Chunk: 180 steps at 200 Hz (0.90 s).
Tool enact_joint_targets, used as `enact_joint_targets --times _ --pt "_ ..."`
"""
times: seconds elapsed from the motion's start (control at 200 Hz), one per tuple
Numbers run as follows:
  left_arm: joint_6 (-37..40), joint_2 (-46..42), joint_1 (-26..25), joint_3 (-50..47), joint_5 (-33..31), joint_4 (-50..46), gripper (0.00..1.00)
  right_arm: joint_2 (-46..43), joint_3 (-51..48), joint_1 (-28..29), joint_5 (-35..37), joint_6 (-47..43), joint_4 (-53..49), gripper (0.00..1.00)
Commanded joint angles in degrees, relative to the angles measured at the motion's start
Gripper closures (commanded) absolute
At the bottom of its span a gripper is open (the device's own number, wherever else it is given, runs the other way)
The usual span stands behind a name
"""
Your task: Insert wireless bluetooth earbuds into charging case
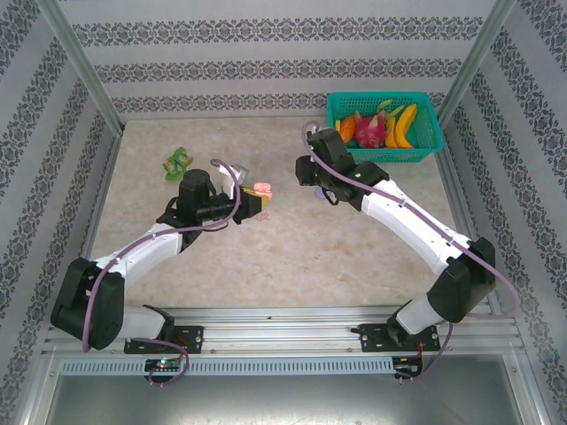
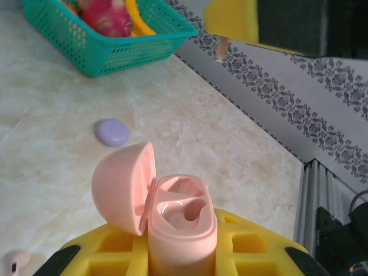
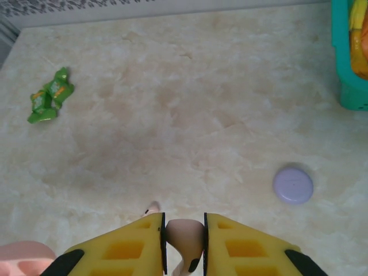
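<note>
Lilac disc (image 3: 293, 184), perhaps a case, near basket (image 3: 347, 92).

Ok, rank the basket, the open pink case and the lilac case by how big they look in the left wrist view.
Largest, not ranked: open pink case and basket. They look about alike, but the case sits right at the camera and the basket is far off and cut by the frame.
Smallest: lilac case.

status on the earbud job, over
Both shut: left gripper on the open pink case, wells look empty; right gripper on a pink-beige earbud, not yet in the case. A lilac case lies on the table, off to the side.
</note>
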Motion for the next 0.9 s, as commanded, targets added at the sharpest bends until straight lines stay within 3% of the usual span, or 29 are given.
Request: enact_joint_targets --times 0.0,0.145,0.42,0.894 --pt "10.25 0.94 -2.93 1.24 -2.60 7.11 1.00 -2.28 -1.58 -0.42 -3.01 -2.48 3.25 0.79" --pt "15.93 2.25 -5.96 0.87 -8.99 11.27 1.00 -4.40 -3.43 -0.48 -5.01 -3.58 6.56 0.79" --pt "17.26 7.06 -8.18 2.03 -16.79 20.74 1.00 -8.83 -7.88 -0.50 -7.90 -7.19 13.08 0.78" --pt "17.83 11.80 -10.86 7.58 -16.59 26.32 1.00 -14.35 -16.17 -0.40 -13.98 -10.80 25.83 0.78"
